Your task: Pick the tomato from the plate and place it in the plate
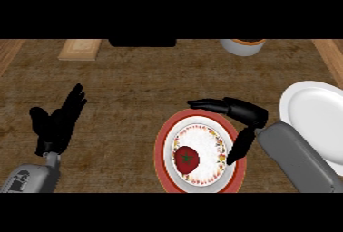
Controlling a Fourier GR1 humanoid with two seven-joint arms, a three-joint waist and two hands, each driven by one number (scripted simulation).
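Brown counter (154,77) holds a red-rimmed plate (164,136) with the tomato (186,157) on it; right hand (242,113) hovers, fingers relaxed, left hand (57,122) rests open; white plate (315,113) is cut off at right

The red tomato (186,158), green stem up, lay on the lower left of my red-rimmed patterned plate (218,136), while the plain white plate (315,113) sat well apart at the right.
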